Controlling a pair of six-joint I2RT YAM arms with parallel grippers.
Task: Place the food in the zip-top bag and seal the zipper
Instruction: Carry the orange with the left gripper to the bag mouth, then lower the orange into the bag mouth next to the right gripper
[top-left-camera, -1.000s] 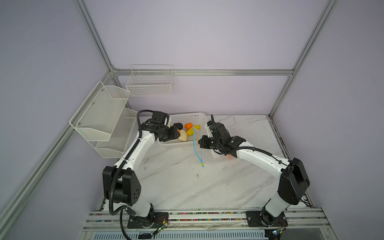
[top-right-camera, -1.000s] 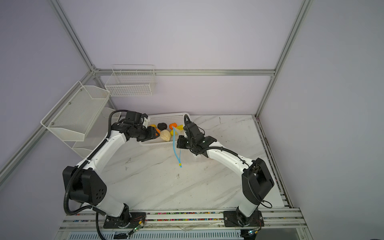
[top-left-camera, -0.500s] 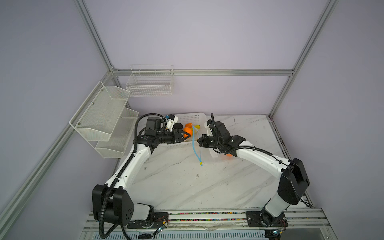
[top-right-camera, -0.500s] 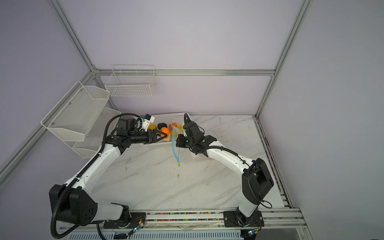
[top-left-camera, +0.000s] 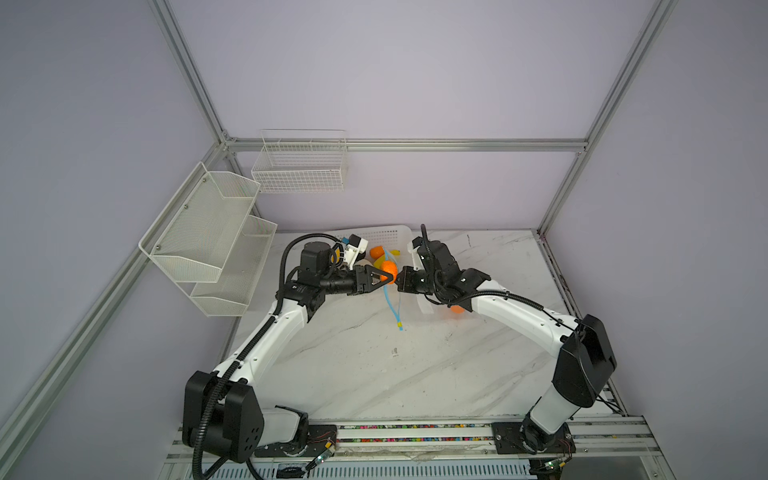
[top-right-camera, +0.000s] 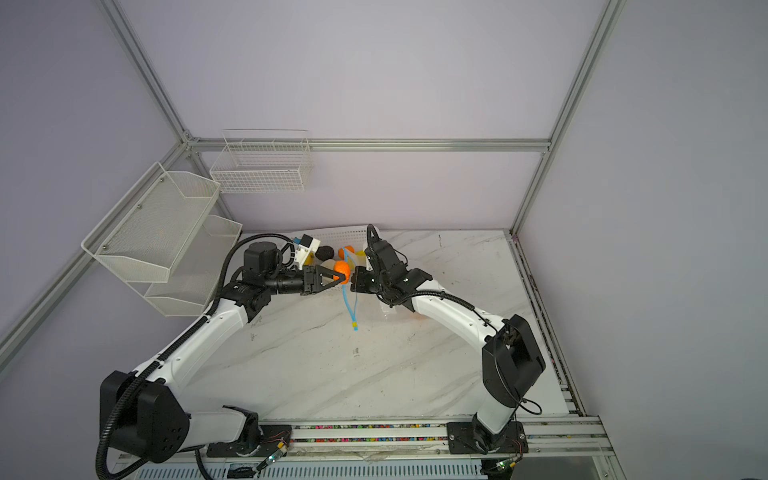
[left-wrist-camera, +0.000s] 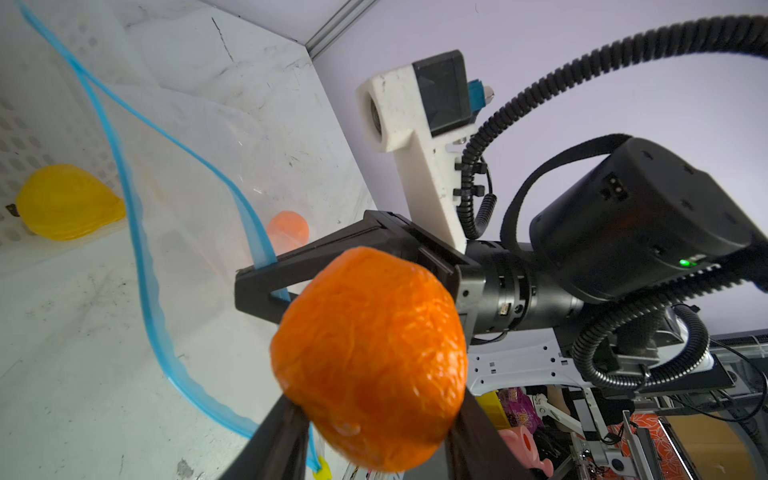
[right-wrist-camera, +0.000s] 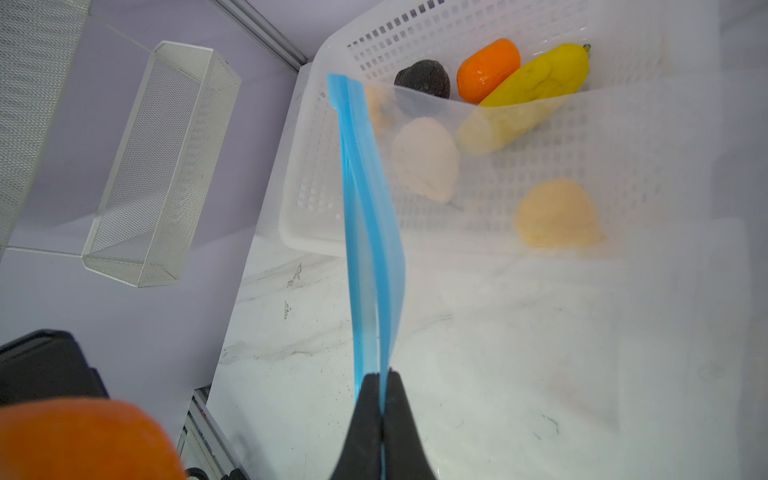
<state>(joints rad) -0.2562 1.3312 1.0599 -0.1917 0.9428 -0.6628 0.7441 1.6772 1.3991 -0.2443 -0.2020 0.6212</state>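
**Left wrist view: orange fruit (left-wrist-camera: 370, 332) held in my left gripper (left-wrist-camera: 374, 419)**

Finding 1. My left gripper is clamped on the orange fruit, one finger on each side, and carries it clear of the table (top-left-camera: 353, 365). In both top views the fruit sits between my two grippers, just beside the raised blue strip.

Finding 2. My right gripper (right-wrist-camera: 380, 378) is closed tight. It pinches the zipper (right-wrist-camera: 365, 208), the light-blue strip, and holds that part up off the marble. In the left wrist view the strip's two layers stand apart, so the mouth is open. The yellow slider tab (top-left-camera: 400, 323) sits at the strip's low end, close to the table.

Finding 3. The zip-top bag (right-wrist-camera: 540, 291) hangs from the strip as a hazy clear sheet, draped in front of the white basket (right-wrist-camera: 307, 245). A pale orange piece (left-wrist-camera: 288, 228) shows through the film. I cannot tell whether it lies inside the bag or behind it.

Finding 4. The remaining food is in the basket. Above the bag's edge, the right wrist view shows a dark piece (right-wrist-camera: 424, 79), an orange piece (right-wrist-camera: 488, 68) and an elongated yellow piece (right-wrist-camera: 540, 72) in plain sight. A cream-white piece (right-wrist-camera: 424, 158) and a rounded yellow piece (right-wrist-camera: 557, 214) appear only through the film.
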